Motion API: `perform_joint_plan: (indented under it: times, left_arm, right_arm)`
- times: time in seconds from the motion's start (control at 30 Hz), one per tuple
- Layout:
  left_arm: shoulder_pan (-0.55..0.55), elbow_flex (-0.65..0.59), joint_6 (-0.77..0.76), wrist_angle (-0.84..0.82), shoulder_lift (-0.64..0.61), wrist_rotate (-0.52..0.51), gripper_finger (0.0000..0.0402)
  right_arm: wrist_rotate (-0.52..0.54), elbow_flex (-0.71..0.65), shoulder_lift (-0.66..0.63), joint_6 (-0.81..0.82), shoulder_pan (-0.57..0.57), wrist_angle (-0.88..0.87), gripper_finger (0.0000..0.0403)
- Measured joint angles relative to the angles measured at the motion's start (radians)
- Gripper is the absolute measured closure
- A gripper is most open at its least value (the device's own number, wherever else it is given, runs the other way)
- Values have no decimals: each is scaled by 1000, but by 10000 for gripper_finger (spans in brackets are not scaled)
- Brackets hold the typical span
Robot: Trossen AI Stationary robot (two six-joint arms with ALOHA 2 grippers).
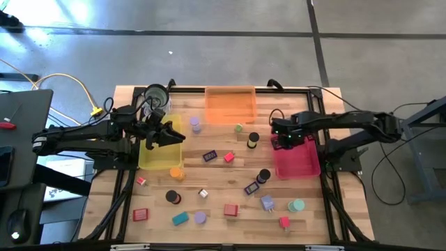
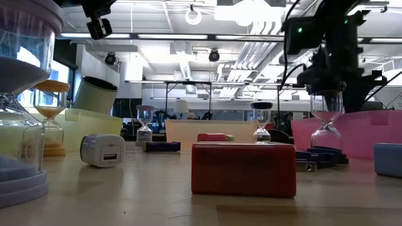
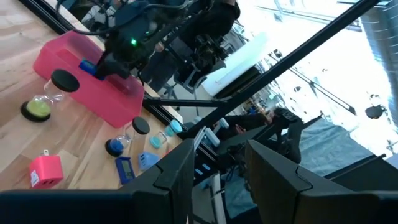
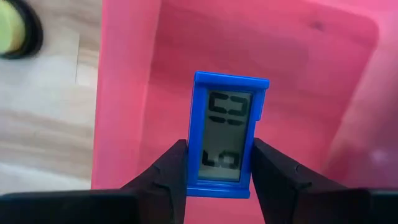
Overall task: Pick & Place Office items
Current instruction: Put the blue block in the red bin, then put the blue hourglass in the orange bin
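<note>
My right gripper (image 1: 282, 139) hangs over the far left corner of the pink tray (image 1: 301, 164), pointing down and shut on a small blue digital clock (image 4: 227, 134). My left gripper (image 1: 166, 132) stands level above the yellow tray (image 1: 159, 155), open, with nothing between its fingers (image 3: 177, 171). Office items lie loose on the wooden table: a red block (image 1: 231, 209), a teal block (image 1: 180, 219), a lavender piece (image 1: 201, 217) and black-capped little hourglasses (image 1: 263, 176). My right gripper pinches the clock's two long sides (image 4: 191, 163) between its two fingers, near one short end. The fingers come from above, pointing down. The clock is lifted clear, its display facing the wrist camera, over the inside of the pink tray (image 4: 298, 74) beside one wall.
An orange tray (image 1: 230, 104) stands at the far middle and a glass jar (image 1: 157, 94) at the far left. Black frame rails run along the table's sides. Close to the low camera lie a red block (image 2: 244, 168) and a white charger (image 2: 103, 149).
</note>
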Motion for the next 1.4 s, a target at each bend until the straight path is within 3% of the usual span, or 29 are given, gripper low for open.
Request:
perform_joint_plan:
  times: [0.43, 0.7, 0.93, 1.1, 1.4]
  left_arm:
    - [0, 0, -4, 0, 0, 53, 261]
    - [-7, 0, -7, 0, 0, 65, 261]
    - [-66, 0, -8, 0, 0, 68, 261]
    - [-101, 0, 27, 0, 0, 67, 261]
    - [-126, 0, 167, 16, 0, -44, 261]
  right_arm:
    - [-8, 1, 187, -81, -63, 131, 268]
    - [-4, 1, 203, -73, -64, 120, 199]
    - [1, 1, 180, -71, -64, 94, 156]
    - [65, 33, 130, -38, -64, 5, 145]
    - [103, 122, -90, 42, -25, -84, 144]
